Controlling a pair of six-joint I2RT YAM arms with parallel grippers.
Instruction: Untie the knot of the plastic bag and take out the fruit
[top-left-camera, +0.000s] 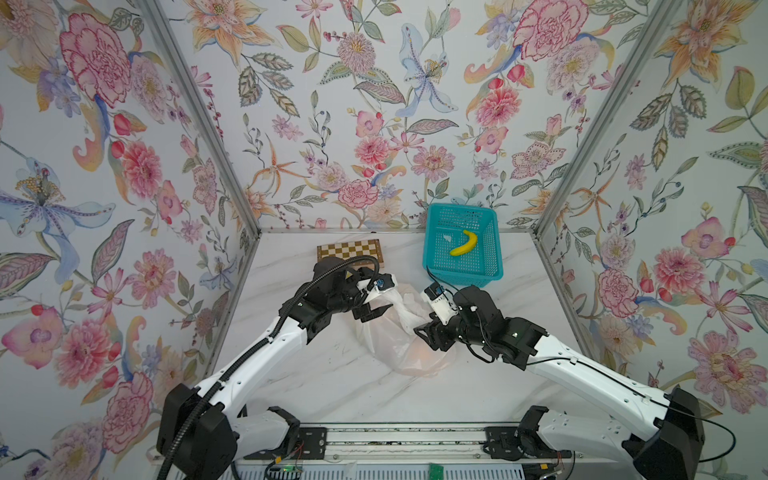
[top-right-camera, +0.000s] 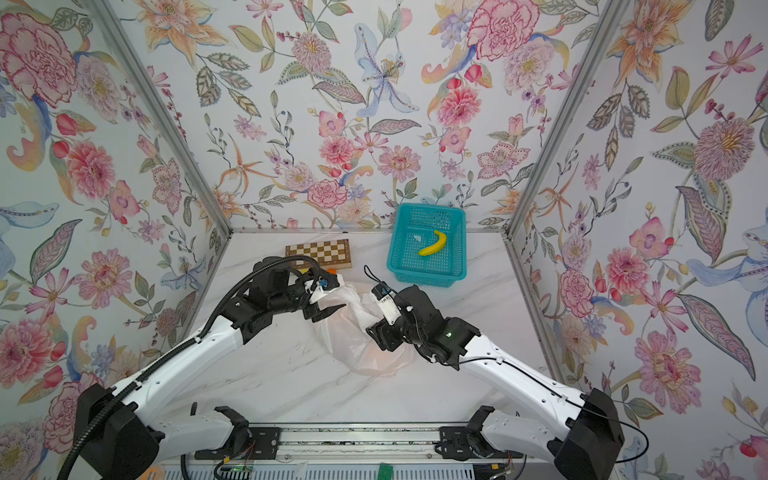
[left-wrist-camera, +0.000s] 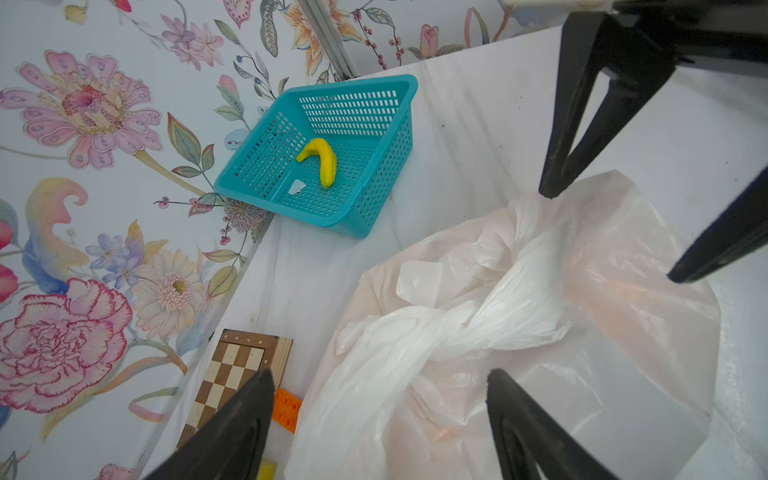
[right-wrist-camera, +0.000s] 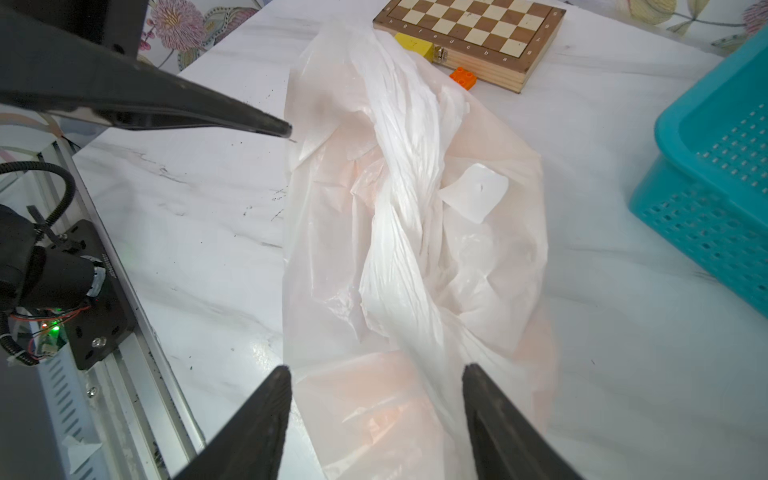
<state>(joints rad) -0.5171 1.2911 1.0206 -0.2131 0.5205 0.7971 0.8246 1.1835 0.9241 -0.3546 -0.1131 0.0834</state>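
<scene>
So left gripper and right gripper both hang open, empty — the knot stretches lengthwise between them, one end by each.

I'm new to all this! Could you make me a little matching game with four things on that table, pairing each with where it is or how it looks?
Things:
1. banana
2. chessboard
3. plastic bag
4. orange block

Descriptions:
A. crinkly, translucent white
B. inside the teal basket
C. right beside the chessboard
D. left of the basket in both top views

Pairs: 1-B, 2-D, 3-A, 4-C
</scene>
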